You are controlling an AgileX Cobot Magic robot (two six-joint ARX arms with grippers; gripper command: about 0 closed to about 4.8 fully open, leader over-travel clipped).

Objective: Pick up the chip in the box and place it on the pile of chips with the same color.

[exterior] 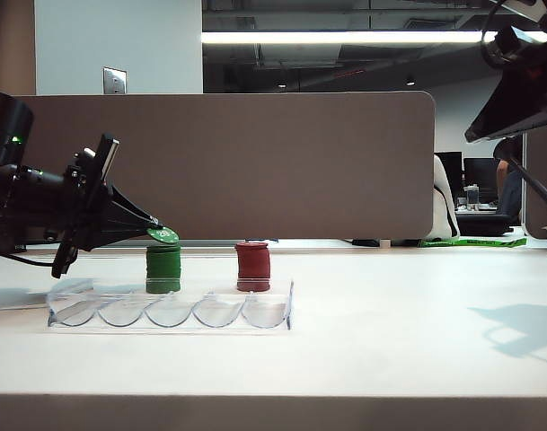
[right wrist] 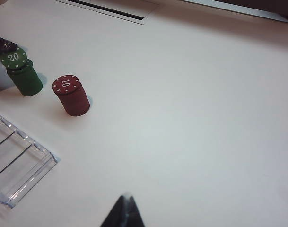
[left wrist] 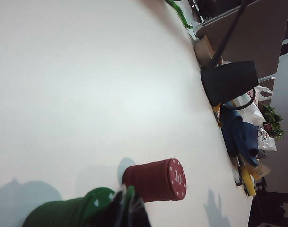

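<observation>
The left gripper [exterior: 156,228] reaches in from the left side of the exterior view, its jaws closed on the chip [exterior: 163,236], a dark green disc marked "20". The chip sits tilted just over the top of the pile of chips [exterior: 163,269], the green stack; from the exterior view it looks to be touching the top of the stack at its lower edge, though the angle makes that hard to confirm. In the right wrist view the chip [right wrist: 13,57] lies slightly off-centre over the green stack [right wrist: 24,80], with the dark tip of the left gripper at its edge.

The red stack [exterior: 252,267], with "10" on its top face, stands beside the green one, apart from it. The box [exterior: 171,310], a clear tray with five scalloped grooves, lies on the bench [exterior: 417,323] just in front of both stacks, and no chip shows in its grooves.

The right gripper [right wrist: 126,210] hangs well above the bench on the right, away from the stacks and the tray; its dark tips meet in a point, so its jaws appear closed with nothing between them.
</observation>
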